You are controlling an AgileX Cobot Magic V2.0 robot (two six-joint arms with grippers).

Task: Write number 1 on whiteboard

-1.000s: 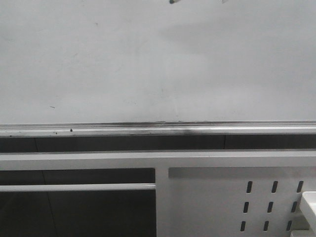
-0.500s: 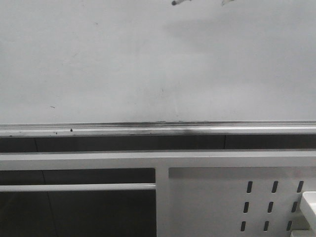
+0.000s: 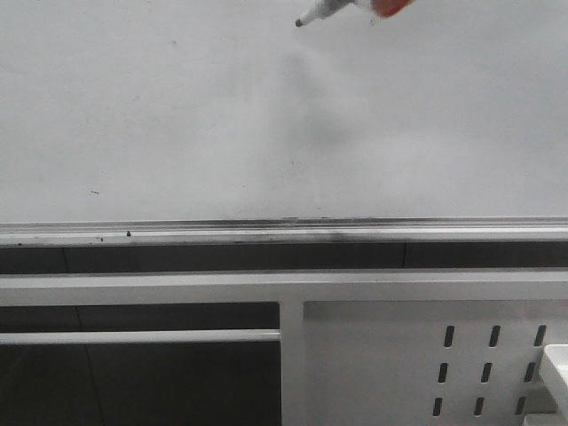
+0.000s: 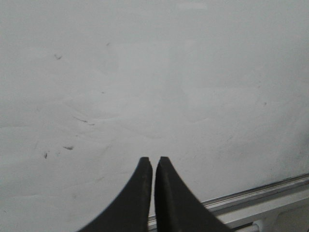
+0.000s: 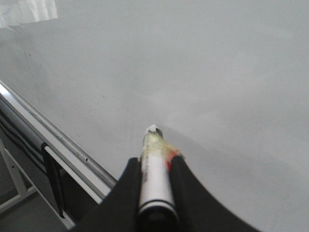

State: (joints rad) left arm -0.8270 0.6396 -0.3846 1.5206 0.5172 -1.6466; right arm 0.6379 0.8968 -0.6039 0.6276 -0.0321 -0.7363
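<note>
your right gripper [image 5: 155, 170] pinched the marker [image 5: 155, 180], tip toward the whiteboard [image 5: 203, 72]; only the left wrist view showed the left gripper [image 4: 153, 164] pressed shut.

Dim, even light; soft shadow on the whiteboard [image 3: 177, 115] (marker [image 3: 312, 15] blurred).

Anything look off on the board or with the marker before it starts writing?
Nothing serious. The whiteboard carries only faint old smudges and specks, no stroke yet. The marker sits straight in the right pincer, with yellowish and red tape near its tip.
</note>
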